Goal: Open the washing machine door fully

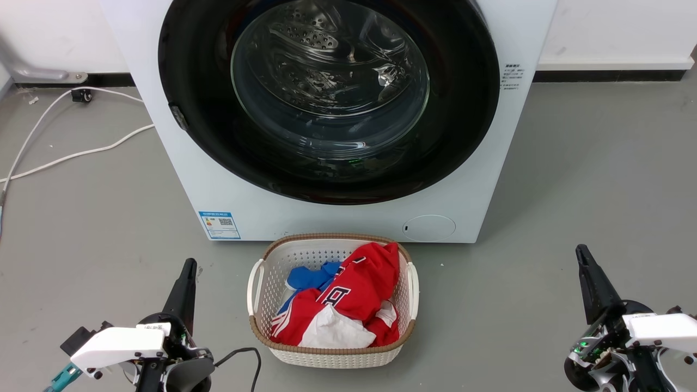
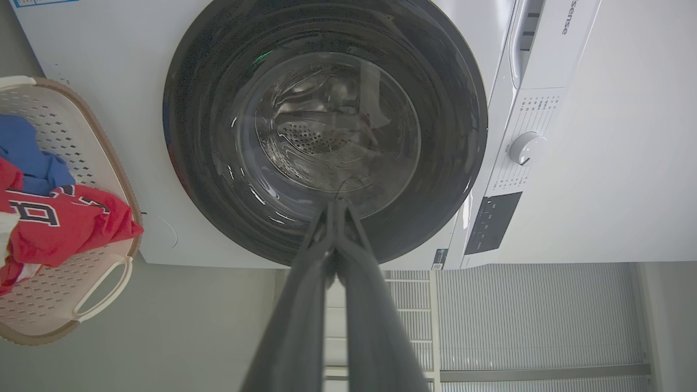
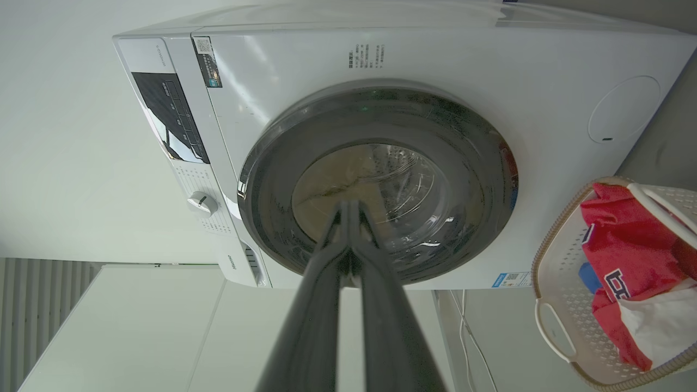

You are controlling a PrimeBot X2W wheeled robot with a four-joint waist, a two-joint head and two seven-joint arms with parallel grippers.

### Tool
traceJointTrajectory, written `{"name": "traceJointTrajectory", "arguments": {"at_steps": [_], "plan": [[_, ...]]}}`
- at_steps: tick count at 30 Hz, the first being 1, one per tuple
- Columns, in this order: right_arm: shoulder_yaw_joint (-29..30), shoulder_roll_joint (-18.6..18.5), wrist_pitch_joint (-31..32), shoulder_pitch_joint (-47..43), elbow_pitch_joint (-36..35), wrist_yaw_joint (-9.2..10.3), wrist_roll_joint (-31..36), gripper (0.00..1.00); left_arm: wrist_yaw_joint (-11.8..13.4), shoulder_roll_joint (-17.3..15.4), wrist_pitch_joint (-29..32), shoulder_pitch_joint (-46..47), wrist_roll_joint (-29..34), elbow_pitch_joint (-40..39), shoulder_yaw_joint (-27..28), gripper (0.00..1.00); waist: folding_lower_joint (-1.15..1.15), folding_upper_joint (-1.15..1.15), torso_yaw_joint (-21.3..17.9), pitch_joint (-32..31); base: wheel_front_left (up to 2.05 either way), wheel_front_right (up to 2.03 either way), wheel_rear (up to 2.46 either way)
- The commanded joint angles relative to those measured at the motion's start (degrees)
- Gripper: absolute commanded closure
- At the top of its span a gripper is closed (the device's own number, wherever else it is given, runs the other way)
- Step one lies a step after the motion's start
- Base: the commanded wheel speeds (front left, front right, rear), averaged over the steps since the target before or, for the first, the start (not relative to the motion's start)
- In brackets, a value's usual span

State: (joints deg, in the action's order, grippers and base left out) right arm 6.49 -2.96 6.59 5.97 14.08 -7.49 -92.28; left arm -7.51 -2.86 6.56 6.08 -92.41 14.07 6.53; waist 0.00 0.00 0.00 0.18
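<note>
The washing machine door (image 1: 457,109) is a large round glossy black disc with a clear bulging glass centre, lying flush and closed against the white machine front (image 1: 179,179). It also shows in the left wrist view as the door (image 2: 457,109) and in the right wrist view as the door (image 3: 479,163). My left gripper (image 1: 189,265) hovers low at the lower left, fingers pressed together, empty. My right gripper (image 1: 581,251) hovers at the lower right, also shut and empty. Both are well short of the machine. In the wrist views the left gripper (image 2: 337,202) and right gripper (image 3: 349,204) point at the door.
A white laundry basket (image 1: 261,283) with a brown rim stands on the grey floor right in front of the machine, holding red, blue and white clothes (image 1: 354,294). White cables (image 1: 71,155) trail across the floor at the left. A control panel with a dial (image 2: 525,147) sits atop the machine.
</note>
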Motion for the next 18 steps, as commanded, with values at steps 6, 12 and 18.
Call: {"name": "traceJointTrajectory", "arguments": {"at_steps": [6, 12, 18], "plan": [[-0.03, 0.21, -0.13, 0.84, 0.01, 0.00, 0.02, 1.00, -0.16, 0.03, -0.03, 0.49, 0.21, -0.03, 0.03, 1.00, 0.00, 0.00, 0.00, 0.00, 0.00, 0.00, 0.00], [-0.03, 0.21, -0.13, 0.84, 0.01, 0.00, 0.02, 1.00, -0.16, 0.03, -0.03, 0.49, 0.21, -0.03, 0.03, 1.00, 0.00, 0.00, 0.00, 0.00, 0.00, 0.00, 0.00], [-0.03, 0.21, -0.13, 0.84, 0.01, 0.00, 0.02, 1.00, -0.16, 0.03, -0.03, 0.49, 0.21, -0.04, 0.03, 1.00, 0.00, 0.00, 0.00, 0.00, 0.00, 0.00, 0.00]]}}
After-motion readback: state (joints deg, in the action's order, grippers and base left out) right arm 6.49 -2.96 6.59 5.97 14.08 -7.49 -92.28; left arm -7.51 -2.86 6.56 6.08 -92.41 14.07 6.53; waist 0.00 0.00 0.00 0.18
